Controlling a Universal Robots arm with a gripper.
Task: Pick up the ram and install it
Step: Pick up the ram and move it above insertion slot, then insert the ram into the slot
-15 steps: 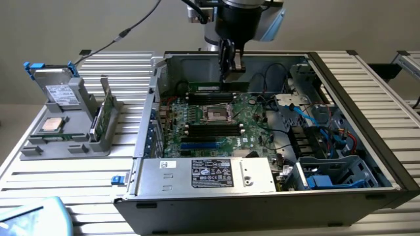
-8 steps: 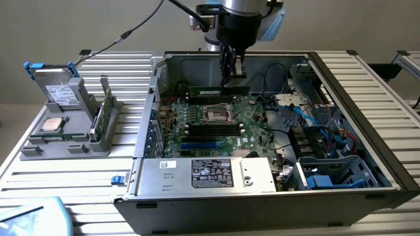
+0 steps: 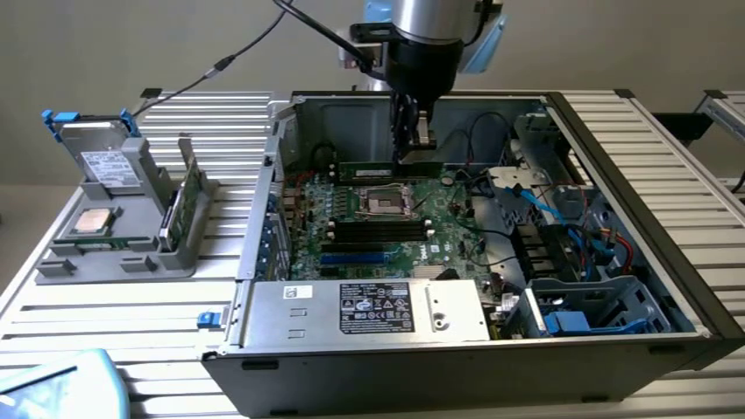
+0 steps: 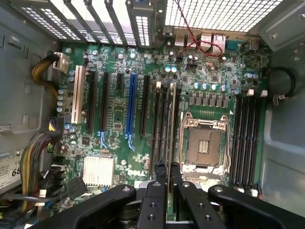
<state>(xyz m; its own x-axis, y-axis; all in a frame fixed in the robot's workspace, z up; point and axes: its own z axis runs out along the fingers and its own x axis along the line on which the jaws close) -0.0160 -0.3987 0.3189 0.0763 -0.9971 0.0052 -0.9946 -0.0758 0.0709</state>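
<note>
The ram [image 3: 372, 169] is a long dark-green stick lying level just behind the empty processor socket [image 3: 385, 202] inside the open computer case. My gripper [image 3: 410, 160] comes straight down onto it and is shut on the ram's top edge. In the wrist view the ram [image 4: 172, 124] shows edge-on, running away from my gripper [image 4: 167, 169] along the black memory slots beside the socket [image 4: 204, 145]. I cannot tell whether it is pressed into a slot or held just above it.
More black memory slots [image 3: 379, 231] lie on the socket's other side. The silver power supply [image 3: 372, 310] fills the case front, with blue cables [image 3: 582, 218] on the exterior view's right. A grey fixture [image 3: 117, 253] outside the case holds a drive [image 3: 103, 161], a processor chip [image 3: 93, 221] and another green stick [image 3: 184, 205].
</note>
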